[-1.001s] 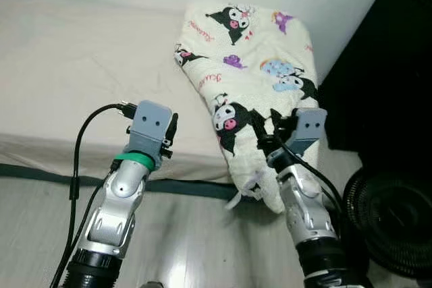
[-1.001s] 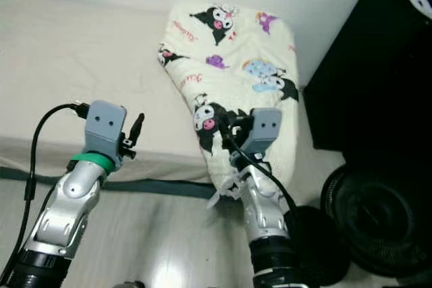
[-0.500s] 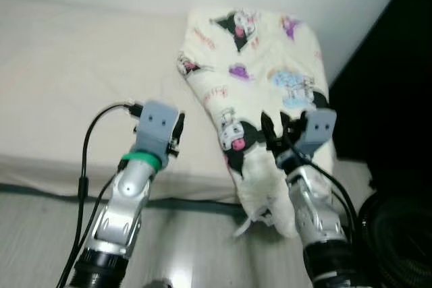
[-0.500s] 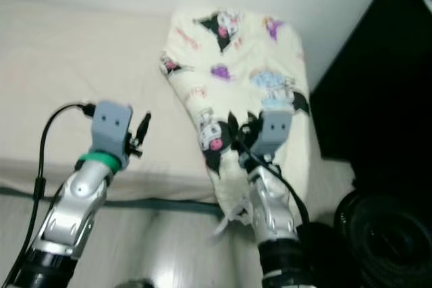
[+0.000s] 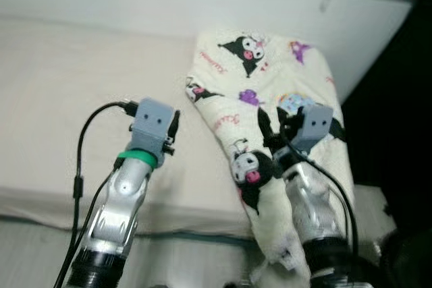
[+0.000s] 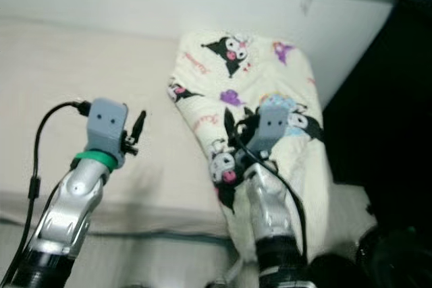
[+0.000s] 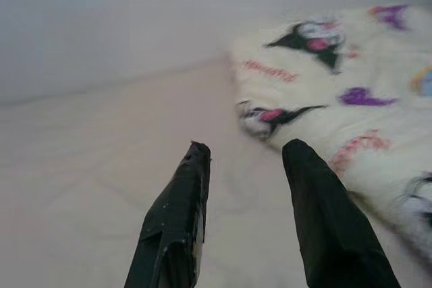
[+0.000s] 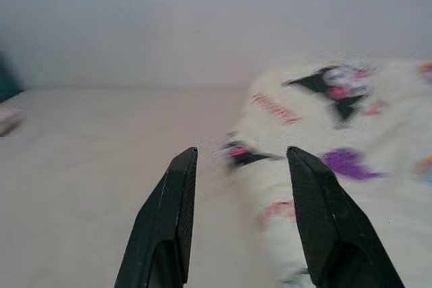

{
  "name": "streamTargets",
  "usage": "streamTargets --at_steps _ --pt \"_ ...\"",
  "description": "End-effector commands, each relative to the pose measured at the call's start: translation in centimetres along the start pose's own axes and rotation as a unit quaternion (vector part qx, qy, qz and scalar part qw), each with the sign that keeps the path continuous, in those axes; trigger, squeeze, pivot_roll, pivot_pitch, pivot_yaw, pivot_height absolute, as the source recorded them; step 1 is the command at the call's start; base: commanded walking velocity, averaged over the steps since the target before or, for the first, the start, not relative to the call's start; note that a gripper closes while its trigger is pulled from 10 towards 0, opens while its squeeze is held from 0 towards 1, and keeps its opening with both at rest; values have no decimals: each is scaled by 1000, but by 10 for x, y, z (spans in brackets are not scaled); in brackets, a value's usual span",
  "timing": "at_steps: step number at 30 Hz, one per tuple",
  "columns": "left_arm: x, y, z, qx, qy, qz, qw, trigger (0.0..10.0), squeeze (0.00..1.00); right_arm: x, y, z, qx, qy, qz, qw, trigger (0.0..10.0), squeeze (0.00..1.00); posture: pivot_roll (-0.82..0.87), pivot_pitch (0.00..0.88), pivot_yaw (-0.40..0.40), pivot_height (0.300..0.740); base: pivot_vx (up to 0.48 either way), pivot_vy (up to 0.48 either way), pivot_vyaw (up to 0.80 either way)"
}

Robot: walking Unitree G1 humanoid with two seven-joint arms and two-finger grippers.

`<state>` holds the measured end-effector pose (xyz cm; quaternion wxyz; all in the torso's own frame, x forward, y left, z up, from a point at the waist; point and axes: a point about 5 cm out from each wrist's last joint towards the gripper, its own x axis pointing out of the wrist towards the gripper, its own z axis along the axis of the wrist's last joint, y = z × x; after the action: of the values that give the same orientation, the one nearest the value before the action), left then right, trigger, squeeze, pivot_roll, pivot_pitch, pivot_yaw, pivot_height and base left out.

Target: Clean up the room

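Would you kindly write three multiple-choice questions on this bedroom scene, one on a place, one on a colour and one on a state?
1. Where does the cartoon-print blanket lie?
A. On the right end of the bed, hanging over its edge
B. Folded on the floor
C. Rolled up in the middle of the bed

2. What colour is the band on the left arm's wrist?
A. Red
B. Green
C. Yellow

3. How do the left gripper and the right gripper stand?
A. Both shut on the blanket
B. One open, one shut
C. Both open, holding nothing

Answers:
1 A, the head views show the blanket draped over the bed's right end and hanging towards the floor.
2 B, a green ring sits just below the grey camera block.
3 C, each wrist view shows a clear gap between the black fingers.
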<state>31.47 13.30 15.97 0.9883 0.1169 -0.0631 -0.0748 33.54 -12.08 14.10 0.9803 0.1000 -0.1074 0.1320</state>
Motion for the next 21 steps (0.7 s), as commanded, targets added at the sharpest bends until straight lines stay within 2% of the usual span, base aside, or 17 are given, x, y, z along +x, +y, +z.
streamTargets --at_steps 1,16,21 --pt "-2 -8 -3 -10 4 -18 1000 10000 0 -4 -9 -3 -4 9 -15 1000 10000 0 64 50 15 740 0 0 0" --pt "-5 -11 -5 -10 7 -26 1000 10000 0 -6 -10 -5 7 10 -24 1000 10000 0 65 52 17 740 0 0 0" --pt "-7 -13 -9 -7 13 -33 999 10000 0 -7 -12 -5 11 10 -32 999 10000 0 59 62 20 720 0 0 0"
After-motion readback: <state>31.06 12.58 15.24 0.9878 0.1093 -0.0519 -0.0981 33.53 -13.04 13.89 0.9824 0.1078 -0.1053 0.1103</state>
